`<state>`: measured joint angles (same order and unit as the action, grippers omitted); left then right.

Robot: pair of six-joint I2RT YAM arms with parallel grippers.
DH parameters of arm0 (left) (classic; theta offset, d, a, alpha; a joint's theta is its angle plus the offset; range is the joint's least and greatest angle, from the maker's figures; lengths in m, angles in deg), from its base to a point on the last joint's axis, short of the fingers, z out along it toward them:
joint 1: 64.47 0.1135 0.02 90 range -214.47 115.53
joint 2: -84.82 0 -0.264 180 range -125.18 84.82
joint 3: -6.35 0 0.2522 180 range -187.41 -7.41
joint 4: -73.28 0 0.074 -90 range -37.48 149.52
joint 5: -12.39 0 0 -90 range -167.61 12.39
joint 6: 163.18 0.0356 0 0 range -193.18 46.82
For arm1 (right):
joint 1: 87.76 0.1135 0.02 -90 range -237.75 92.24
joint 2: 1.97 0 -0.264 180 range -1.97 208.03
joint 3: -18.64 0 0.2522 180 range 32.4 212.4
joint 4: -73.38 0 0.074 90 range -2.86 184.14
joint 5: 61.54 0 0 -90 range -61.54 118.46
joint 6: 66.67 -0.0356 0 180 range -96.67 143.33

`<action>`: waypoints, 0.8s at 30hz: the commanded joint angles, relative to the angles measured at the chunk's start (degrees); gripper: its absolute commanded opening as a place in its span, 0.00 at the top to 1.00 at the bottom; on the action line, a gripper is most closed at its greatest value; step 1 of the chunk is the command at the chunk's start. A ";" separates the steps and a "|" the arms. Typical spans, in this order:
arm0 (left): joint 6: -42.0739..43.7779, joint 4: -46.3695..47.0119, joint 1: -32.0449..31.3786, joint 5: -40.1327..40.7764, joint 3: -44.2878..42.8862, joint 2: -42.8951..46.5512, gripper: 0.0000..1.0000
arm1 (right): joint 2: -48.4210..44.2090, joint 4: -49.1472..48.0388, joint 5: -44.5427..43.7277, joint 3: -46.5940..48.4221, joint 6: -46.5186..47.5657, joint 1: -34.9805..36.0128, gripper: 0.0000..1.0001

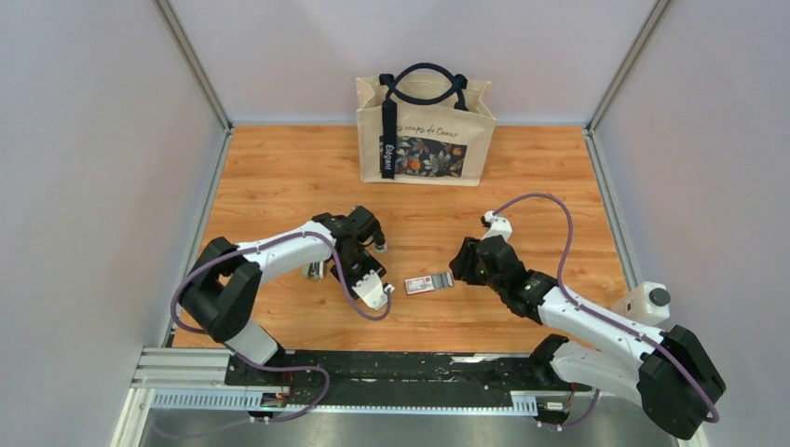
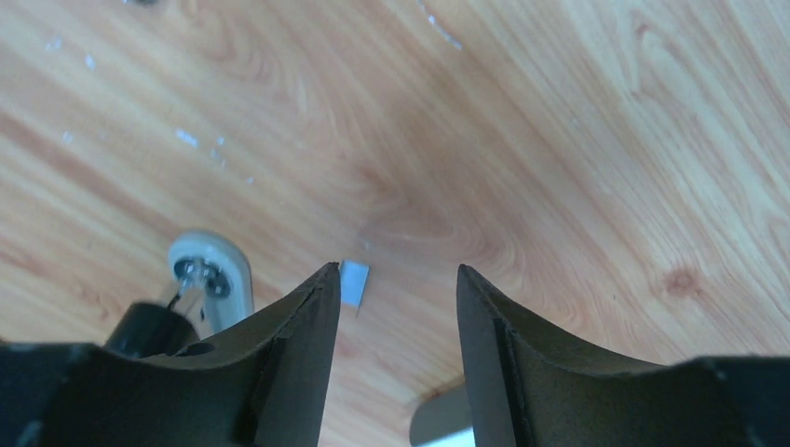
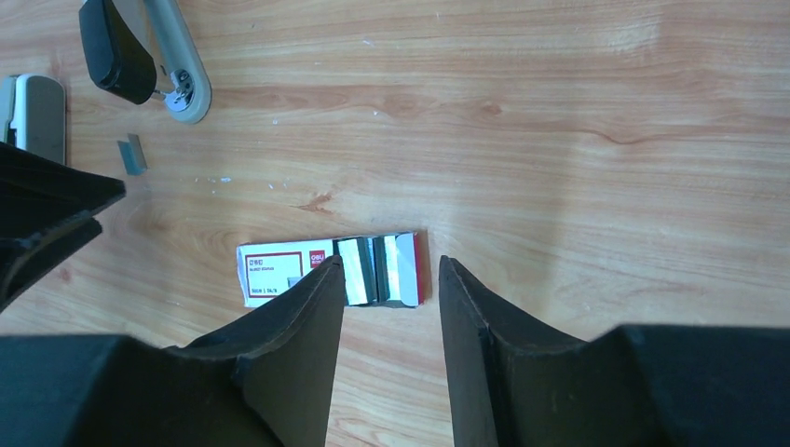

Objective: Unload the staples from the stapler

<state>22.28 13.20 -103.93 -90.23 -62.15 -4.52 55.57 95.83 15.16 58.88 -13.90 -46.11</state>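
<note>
The stapler (image 3: 140,51), black and grey, lies open on the wooden table at the top left of the right wrist view. It also shows in the top view (image 1: 315,271), and its grey end shows in the left wrist view (image 2: 212,277). A short strip of staples (image 2: 354,282) lies loose on the wood beside it, and also shows in the right wrist view (image 3: 132,155). My left gripper (image 2: 396,275) is open and empty just above the table, with the strip by its left fingertip. My right gripper (image 3: 391,270) is open and empty, hovering over the end of an open staple box (image 3: 279,272).
A light grey piece (image 3: 33,112) lies near my left gripper. The staple box (image 1: 429,282) sits between the two grippers. A printed tote bag (image 1: 425,130) stands at the back. A white bottle (image 1: 643,303) stands at the right edge. Walls close in left and right.
</note>
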 commanded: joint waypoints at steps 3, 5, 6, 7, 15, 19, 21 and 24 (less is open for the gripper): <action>3.77 -0.34 -1.23 -1.97 -3.35 -5.22 0.44 | 0.55 -5.08 3.37 -0.46 0.05 -0.78 0.56; 4.21 -0.08 -1.32 -1.53 -3.97 -6.02 0.46 | 0.56 -5.26 3.98 -0.64 0.06 -0.95 0.57; 4.12 0.62 -1.32 -1.62 -4.23 -6.80 0.46 | 0.30 -5.52 4.07 -0.81 0.06 -1.04 0.57; 4.21 0.54 -1.23 -1.62 -4.84 -7.16 0.46 | 0.21 -5.70 4.25 -0.90 0.06 -1.22 0.57; 7.36 0.53 -1.23 0.67 -6.26 -9.45 0.47 | 1.17 -6.32 5.65 -0.82 -0.03 -1.83 0.59; 9.04 0.88 -0.62 2.25 -5.11 -10.15 0.48 | 1.26 -6.40 6.09 -0.82 -0.03 -2.27 0.59; 9.22 1.76 -0.35 3.21 -4.68 -10.85 0.48 | 1.17 -6.49 6.09 -0.99 -0.12 -2.45 0.59; 10.09 1.77 0.96 4.89 -4.93 -11.64 0.49 | 0.91 -6.58 6.36 -1.26 -0.21 -2.62 0.59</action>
<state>28.64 14.77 -104.48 -87.10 -67.04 -13.77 56.90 91.98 21.04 57.83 -13.92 -48.23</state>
